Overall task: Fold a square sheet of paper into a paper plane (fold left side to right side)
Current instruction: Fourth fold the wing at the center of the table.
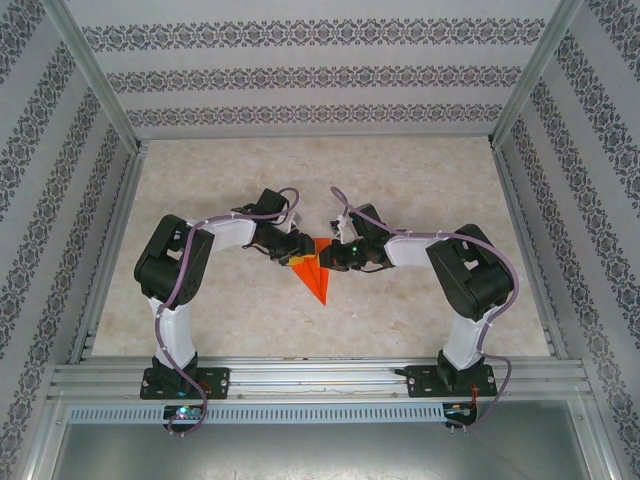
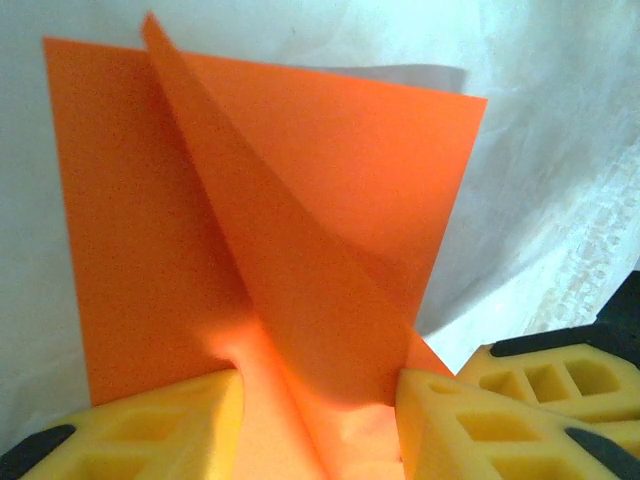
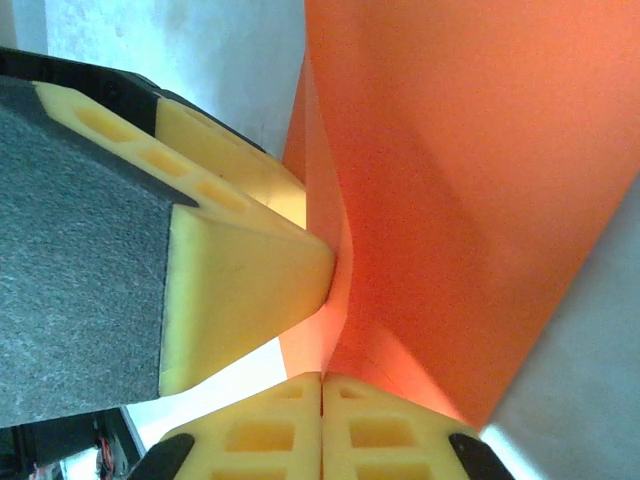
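left arm (image 1: 225, 235): reaches in from the left of the sheet of paper (image 1: 316, 282), elbow bent, wrist low over the table (image 1: 200, 180).
left fingers (image 2: 150, 430): spread apart, one on each side of the sheet's raised flap (image 2: 300, 300), which runs down through the gap between them. In the right wrist view one of these fingers (image 3: 240, 280) touches the flap's face with its tip. As far as I can judge they are released and grip nothing.
sheet of paper: on the table, between the two sets of fingers. It is bright orange and partly folded. The long triangular flap stands up off the flat layer (image 2: 130, 220) along a slanted crease. On the flap's other side a second panel (image 2: 390, 170) sits slightly lifted, with a shadow under its far edge. From above, the sheet tapers to a point toward the arm bases (image 1: 185, 382).
right fingers (image 3: 390, 435): clenched, pads together, at the sheet's right side. The flap's lower edge ends at their seam, so they seem to pinch the sheet there.
right arm (image 1: 420, 245): comes in from the right of the sheet, mirroring the left arm.
done: at least one slanted fold is made, and its flap stands upright, not flat.
left to do: by my judgement, the flap needs carrying from the sheet's left side over to its right and pressing flat. No slim dart with layered wings shows, so the plane looks about midway at best.
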